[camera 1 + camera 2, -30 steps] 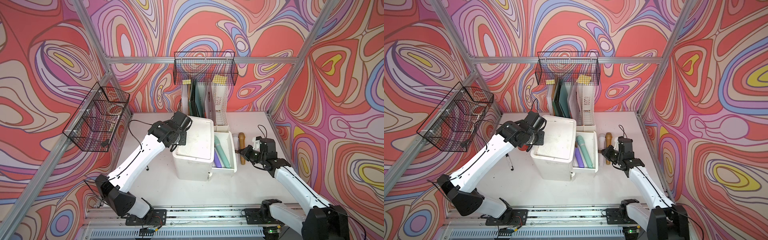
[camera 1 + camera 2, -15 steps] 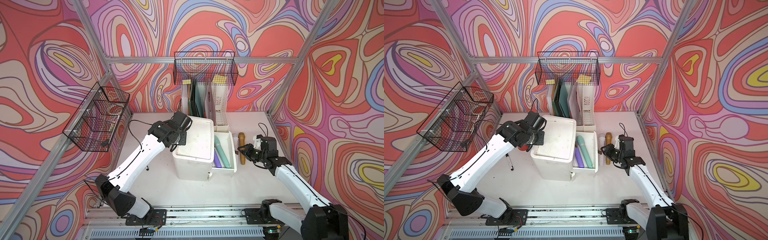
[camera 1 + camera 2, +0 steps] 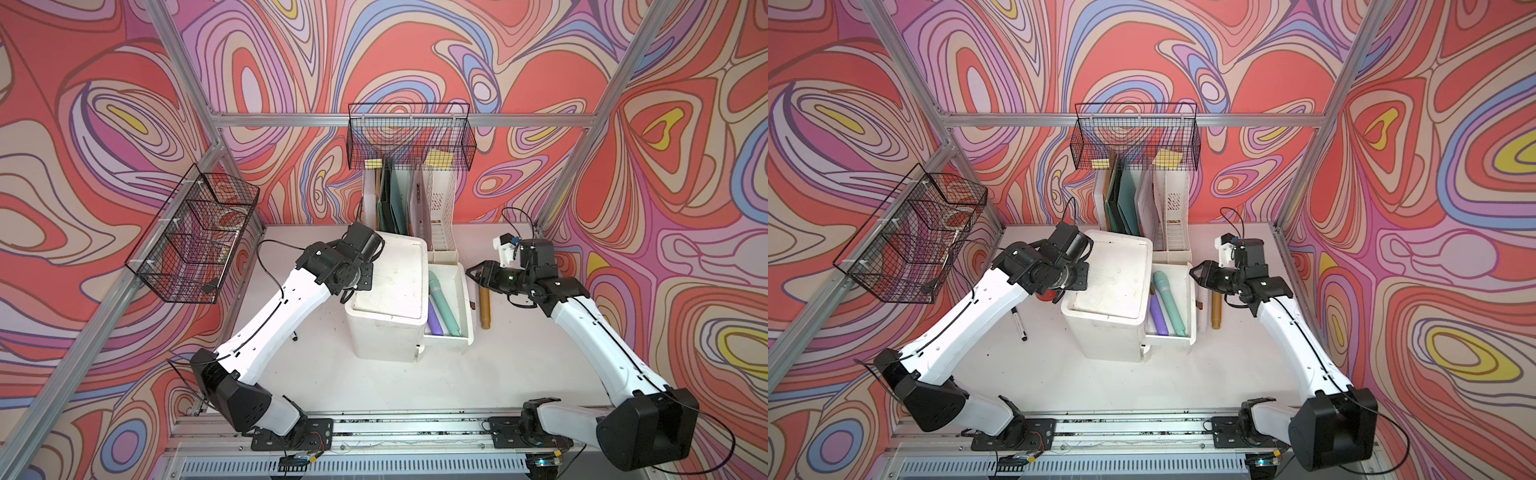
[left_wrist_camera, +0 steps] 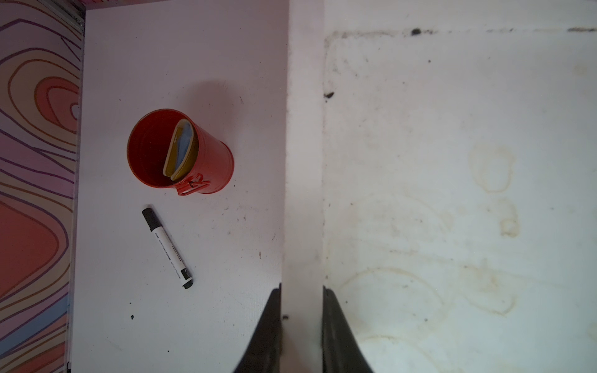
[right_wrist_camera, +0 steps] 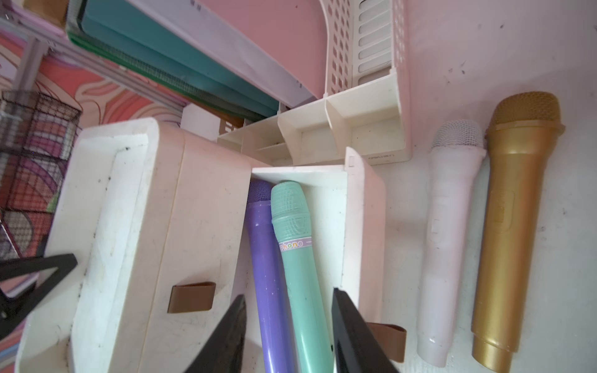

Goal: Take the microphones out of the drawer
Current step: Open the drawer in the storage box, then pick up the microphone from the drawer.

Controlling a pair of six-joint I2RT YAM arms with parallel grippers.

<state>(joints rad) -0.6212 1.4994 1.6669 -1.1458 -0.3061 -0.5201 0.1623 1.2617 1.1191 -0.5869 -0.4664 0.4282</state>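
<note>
At the far left a black wire basket (image 3: 195, 237) hung on the wall above the white table (image 3: 332, 374). On the table near that wall stood a red cup (image 4: 210, 161), upright, with a folded yellowish thing inside it, and just beside the cup lay a black and white marker (image 4: 168, 248). Next came the left gripper (image 4: 302, 292): in the left wrist view its two dark fingers (image 4: 269, 323) stood close together with only the left edge of the white drawer unit (image 3: 390, 282) between them, so it was closed on that edge. Behind the unit a white file organiser (image 3: 440, 216) with green folders stood against the back wall. On the right side of the unit the drawer (image 3: 446, 341) was pulled out. Inside it two microphones lay side by side and touching, the purple microphone (image 5: 265, 252) nearer to the unit and the teal microphone (image 5: 297, 258) beside it, both with the heads toward the back wall. To the right of the drawer, on the bare table, lay the white microphone (image 5: 449, 226) and next to it the gold microphone (image 5: 510, 219), parallel to each other. The right gripper (image 5: 288, 292) hung over the right edge of the drawer. Its jaws were clearly apart and it held nothing; in the right wrist view the handles of the purple and teal microphones showed between the two fingers, below them.
</note>
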